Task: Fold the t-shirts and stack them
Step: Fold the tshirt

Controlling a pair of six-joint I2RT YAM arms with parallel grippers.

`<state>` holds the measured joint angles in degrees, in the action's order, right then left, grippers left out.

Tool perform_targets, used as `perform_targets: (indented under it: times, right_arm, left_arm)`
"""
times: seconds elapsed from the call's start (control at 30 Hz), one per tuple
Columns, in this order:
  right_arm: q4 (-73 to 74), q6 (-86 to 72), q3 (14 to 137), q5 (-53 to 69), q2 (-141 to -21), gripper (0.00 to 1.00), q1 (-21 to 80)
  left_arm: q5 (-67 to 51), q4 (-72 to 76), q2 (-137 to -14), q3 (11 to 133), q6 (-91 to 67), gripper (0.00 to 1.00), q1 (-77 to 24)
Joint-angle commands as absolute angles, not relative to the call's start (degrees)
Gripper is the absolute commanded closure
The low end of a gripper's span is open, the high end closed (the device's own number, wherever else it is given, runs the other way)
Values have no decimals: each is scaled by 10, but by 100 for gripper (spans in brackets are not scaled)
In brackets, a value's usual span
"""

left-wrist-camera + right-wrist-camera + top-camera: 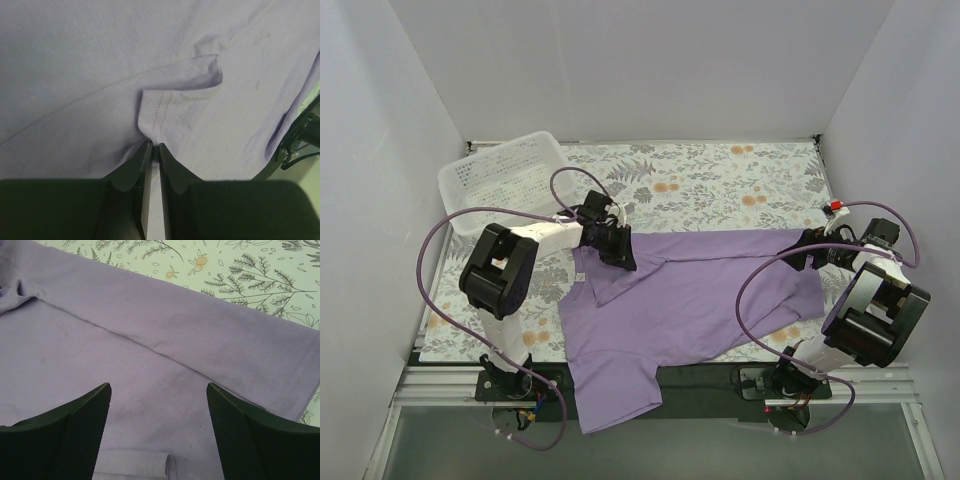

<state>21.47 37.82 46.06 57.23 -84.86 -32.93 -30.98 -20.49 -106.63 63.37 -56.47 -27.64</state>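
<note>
A purple t-shirt lies spread on the floral table, one part hanging over the near edge. My left gripper is shut on a stitched hem of the shirt near its upper left, and the pinched cloth bunches into a fold in front of the jaws. My right gripper is open above the shirt's right side, fingers wide apart, holding nothing. A small rolled hem lies between its fingers.
A white plastic basket stands at the back left of the table. The floral tablecloth shows behind the shirt. White walls close in on three sides. Purple cables loop off both arms.
</note>
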Motion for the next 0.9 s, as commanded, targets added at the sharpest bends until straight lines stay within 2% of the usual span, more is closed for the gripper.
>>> perform_targets:
  times: [0.0, 0.43, 0.87]
  right_arm:
    - [226, 388, 475, 591, -853, 16, -330]
    - [229, 388, 477, 590, -856, 16, -332]
    - [232, 389, 480, 587, -859, 14, -333]
  left_arm:
    - [-331, -208, -1029, 635, -555, 91, -284]
    - [-375, -193, -1010, 599, -561, 92, -306]
    - [-424, -154, -1009, 577, -585, 74, -340]
